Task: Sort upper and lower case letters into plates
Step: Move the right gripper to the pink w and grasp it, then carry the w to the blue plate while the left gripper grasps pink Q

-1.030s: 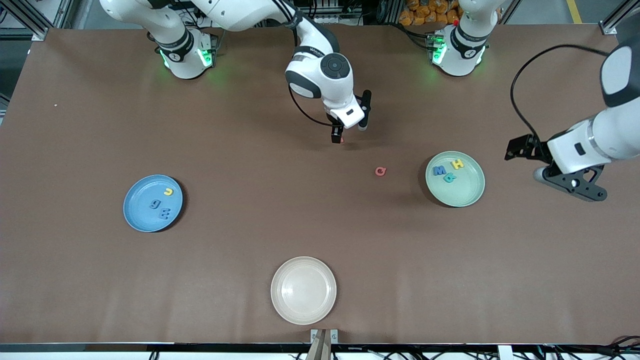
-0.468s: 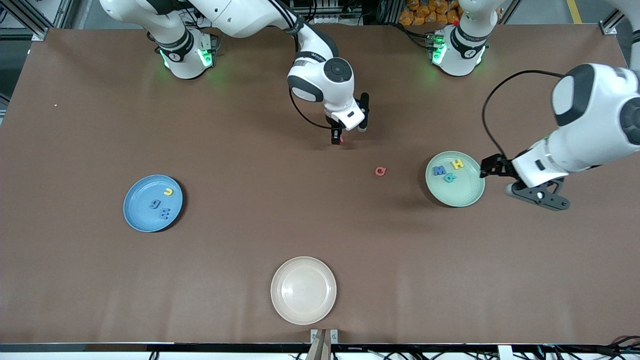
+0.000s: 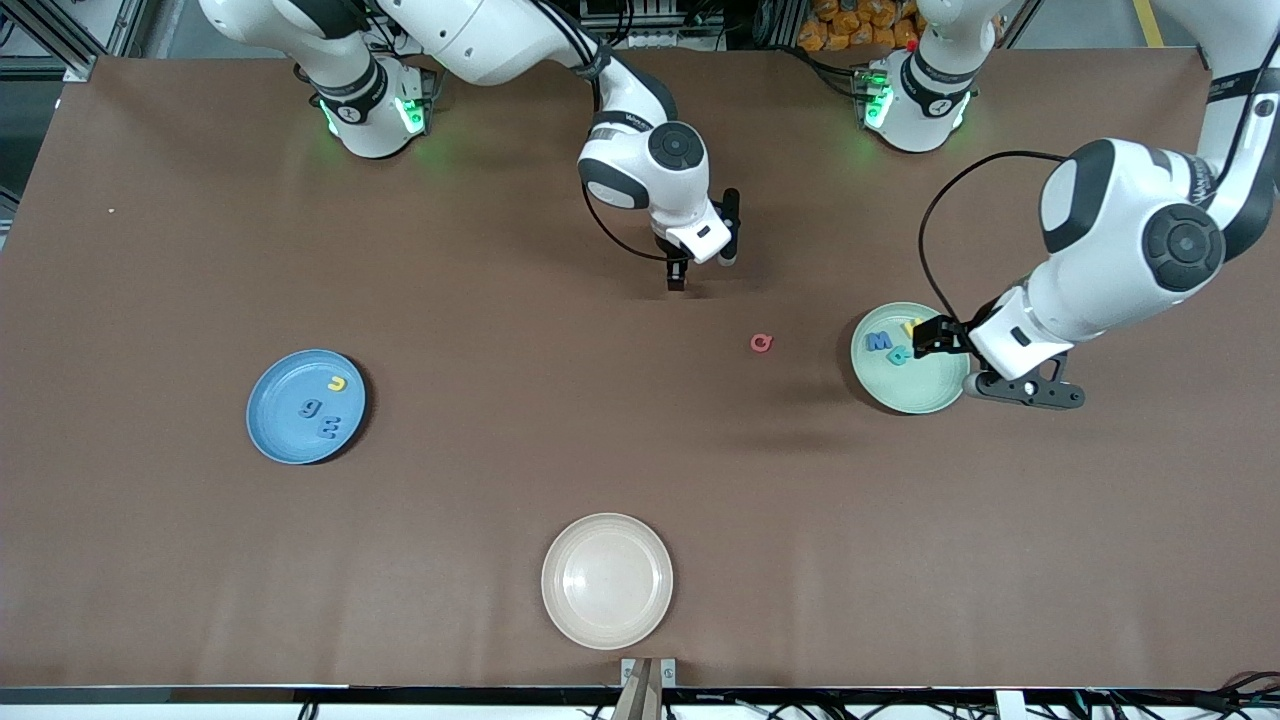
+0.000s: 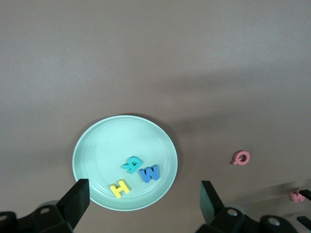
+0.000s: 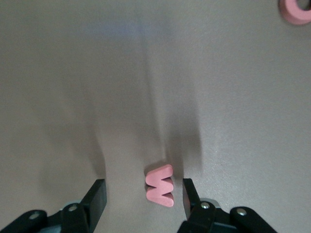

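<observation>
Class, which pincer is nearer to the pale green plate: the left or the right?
Left. The left pincer hangs over the pale green plate. The right pincer is low around a pink letter, toward the table's middle.

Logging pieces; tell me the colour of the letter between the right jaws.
Pink-red letter; clearest in the right wrist view.

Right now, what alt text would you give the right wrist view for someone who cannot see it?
A small pink letter w lies on the brown table between the open fingers of the right gripper, nearer to one finger. Part of a second pink letter shows at the picture's corner.
</observation>
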Available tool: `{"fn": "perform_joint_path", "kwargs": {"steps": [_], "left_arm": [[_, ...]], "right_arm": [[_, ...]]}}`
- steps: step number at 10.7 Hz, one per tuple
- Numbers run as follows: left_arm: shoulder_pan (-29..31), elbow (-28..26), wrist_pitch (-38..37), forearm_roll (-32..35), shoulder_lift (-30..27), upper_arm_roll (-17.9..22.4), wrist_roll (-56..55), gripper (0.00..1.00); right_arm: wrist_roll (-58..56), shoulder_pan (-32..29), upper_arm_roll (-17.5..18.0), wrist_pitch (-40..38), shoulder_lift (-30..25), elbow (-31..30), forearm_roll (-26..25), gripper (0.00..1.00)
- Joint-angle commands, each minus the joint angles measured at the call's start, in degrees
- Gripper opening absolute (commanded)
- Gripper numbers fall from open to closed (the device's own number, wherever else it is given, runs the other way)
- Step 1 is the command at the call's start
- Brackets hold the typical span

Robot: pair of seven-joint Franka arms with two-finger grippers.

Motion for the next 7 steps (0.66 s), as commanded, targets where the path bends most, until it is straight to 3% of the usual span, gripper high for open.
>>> {"fn": "perform_joint_path", "kwargs": {"steps": [1,3,5,6,7], "left_arm": [[-0.47,-3.07,3.67,-0.93,0.43,-0.66,-3.65,1.00],[-3.35,-6.05,8.58,-0.93,1.05,-0.75,-9.53,1.00],[-6.08,-7.38,11.23,-0.76,1.49,-0.75,-14.72,1.00],[-7.05,-8.34,12.55,-0.32,1.75,-0.75,-18.05,1.00],[-7.76,-8.70,13.69,-0.14,2.27,-0.75,-20.08,1.00]], "right_arm": [[1.47,0.59,-0.23,0.44,1.64,1.52,-1.88,0.68],[1.47,0.59,-0.50,0.80,2.00,1.78,-1.88,0.61],[1.99,0.59,-0.59,0.88,2.09,1.87,-1.97,0.27],[2.69,0.50,-0.76,0.88,2.09,1.87,-1.97,0.23],[3.13,0.50,-0.76,0.88,2.09,1.87,-2.32,0.09]]}}
